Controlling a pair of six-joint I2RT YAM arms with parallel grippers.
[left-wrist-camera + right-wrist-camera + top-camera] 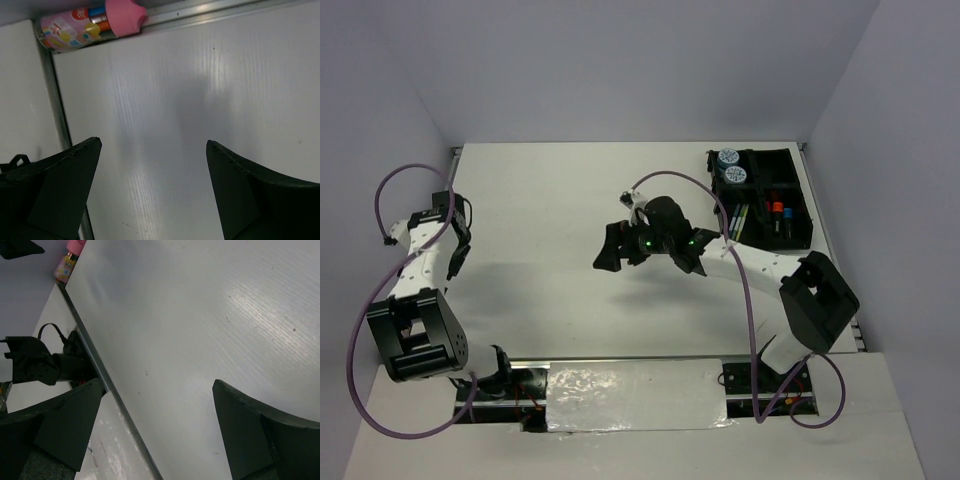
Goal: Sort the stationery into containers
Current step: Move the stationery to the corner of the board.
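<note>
At the table's 1 o'clock corner in the overhead view, I see the black organiser tray [790, 170]. It holds the two patterned tubs [728, 158] at its own 11 o'clock end. Thin pale pens [740, 218] lie in a left compartment, with the highlighters [775, 215] just to their 3 o'clock, orange and blue caps showing. I can read no writing on the tubs.

The right gripper [157, 384] hangs over the bare table [540, 200] near its centre, jaws spread wide with nothing between them. The left gripper [152, 145] is likewise wide and empty.

At 7 o'clock from the left gripper, the pink bottle [92, 22] lies on its side where two metal rails [55, 100] meet. Its label is multicoloured print, and I cannot read the text.
</note>
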